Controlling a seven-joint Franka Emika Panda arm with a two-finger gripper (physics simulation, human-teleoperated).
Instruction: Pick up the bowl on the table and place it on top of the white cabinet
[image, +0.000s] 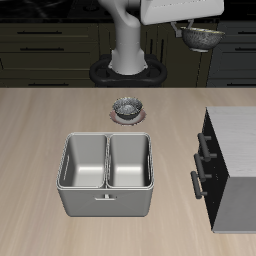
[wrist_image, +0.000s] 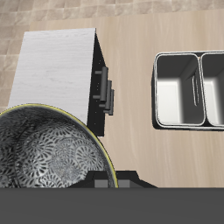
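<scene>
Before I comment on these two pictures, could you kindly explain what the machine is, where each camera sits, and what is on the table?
These are simulator renders. The machine is a robot arm with a two-finger gripper, which holds the bowl high above the table. One picture looks at the robot from the front and above; the other comes from a camera on the wrist, where the bowl fills the near view. On the table stand the white cabinet, a grey two-compartment basin and a second small bowl on a reddish disc. The cabinet top is bare, so the bowl is not yet placed.
</scene>
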